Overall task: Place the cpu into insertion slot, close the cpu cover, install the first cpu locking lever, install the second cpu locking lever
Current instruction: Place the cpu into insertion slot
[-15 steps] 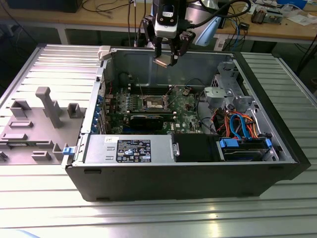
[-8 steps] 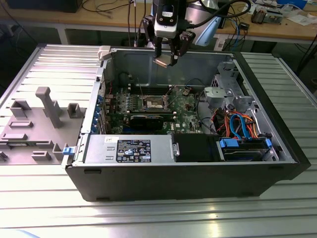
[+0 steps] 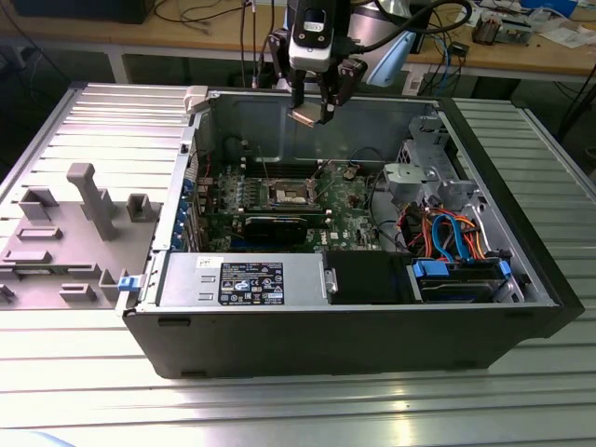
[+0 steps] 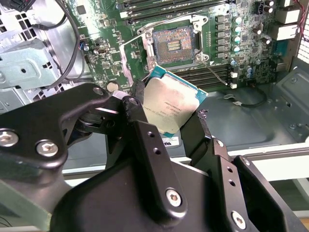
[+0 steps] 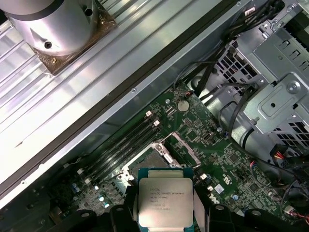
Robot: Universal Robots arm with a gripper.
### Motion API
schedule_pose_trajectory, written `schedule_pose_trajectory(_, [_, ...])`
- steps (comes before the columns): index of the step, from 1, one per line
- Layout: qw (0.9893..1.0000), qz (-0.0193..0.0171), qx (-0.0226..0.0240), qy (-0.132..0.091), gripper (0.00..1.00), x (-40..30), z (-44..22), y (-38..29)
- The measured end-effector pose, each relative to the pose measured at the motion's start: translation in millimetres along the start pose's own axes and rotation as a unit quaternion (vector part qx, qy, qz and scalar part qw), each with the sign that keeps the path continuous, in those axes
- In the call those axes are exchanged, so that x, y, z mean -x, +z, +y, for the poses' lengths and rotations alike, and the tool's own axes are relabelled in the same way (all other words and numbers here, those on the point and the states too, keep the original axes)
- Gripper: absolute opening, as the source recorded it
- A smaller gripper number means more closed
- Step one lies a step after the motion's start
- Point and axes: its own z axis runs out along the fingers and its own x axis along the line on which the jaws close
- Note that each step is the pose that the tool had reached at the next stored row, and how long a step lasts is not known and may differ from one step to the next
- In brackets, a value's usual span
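Cpu (image 4: 166,108) hangs pinched by its edges in the gripper (image 3: 312,112), jaws closed on it, high above the insertion slot (image 4: 174,44). The edge hold leaves its underside free, and the cpu cover (image 4: 124,55) beside the slot looks swung open, pins bare.

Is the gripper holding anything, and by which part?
The gripper holds the cpu, clamped at two opposite side edges.
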Motion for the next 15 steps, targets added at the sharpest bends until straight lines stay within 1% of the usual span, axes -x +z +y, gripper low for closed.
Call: schedule_pose_trajectory(15, [0.9999,-0.0012,0.0002,0.013,0.54,0.0,0.0,0.0])
